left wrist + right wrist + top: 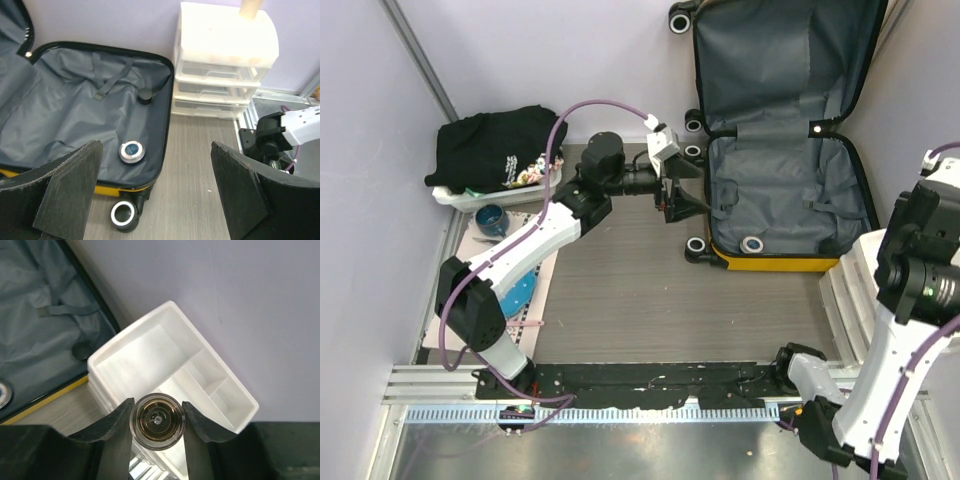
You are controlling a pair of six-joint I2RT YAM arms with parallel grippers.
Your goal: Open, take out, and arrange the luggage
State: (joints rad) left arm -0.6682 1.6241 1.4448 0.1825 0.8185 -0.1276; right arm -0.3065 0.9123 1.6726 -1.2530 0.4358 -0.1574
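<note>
Right wrist shows right gripper (157, 412) clamping a half-hidden jar (157, 422); left gripper (156, 146) gapes.

The bright yellow hard-shell suitcase (785, 205) lies wide open at the far right of the table, one half flat with its yellow edge nearest, the other half rising behind it toward the back wall, both showing dark grey lining with straps, black wheels (697, 249) along its left side.
</note>
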